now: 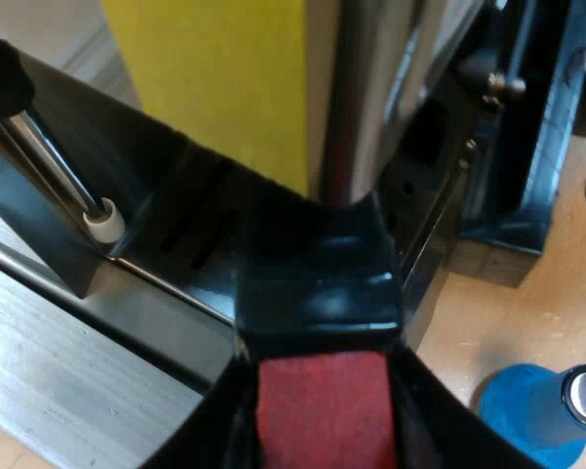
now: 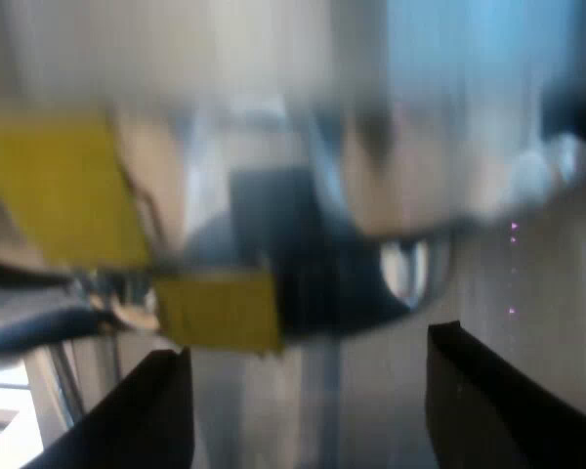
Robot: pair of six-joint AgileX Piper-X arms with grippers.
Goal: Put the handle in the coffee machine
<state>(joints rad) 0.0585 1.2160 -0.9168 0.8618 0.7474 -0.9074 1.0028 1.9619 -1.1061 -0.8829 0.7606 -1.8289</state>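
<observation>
The holder's dark handle [image 1: 317,283] ends in a red tip [image 1: 322,415] that sits between my left gripper's [image 1: 322,430] black fingers [image 1: 210,430], which are shut on it. The handle points at the espresso machine's front [image 1: 361,98], just above the dark drip tray [image 1: 176,244]. The holder's metal end is hidden against the machine's shiny metal. My right gripper [image 2: 308,391] is open with nothing between its fingers [image 2: 151,410], facing the blurred machine [image 2: 303,254] with its yellow panels [image 2: 59,186].
A yellow panel [image 1: 215,78] covers part of the machine's front. A thin metal wand with a white tip [image 1: 103,220] hangs beside the drip tray. A blue tamper [image 1: 542,415] stands on the wooden table [image 1: 527,313] near the machine's base.
</observation>
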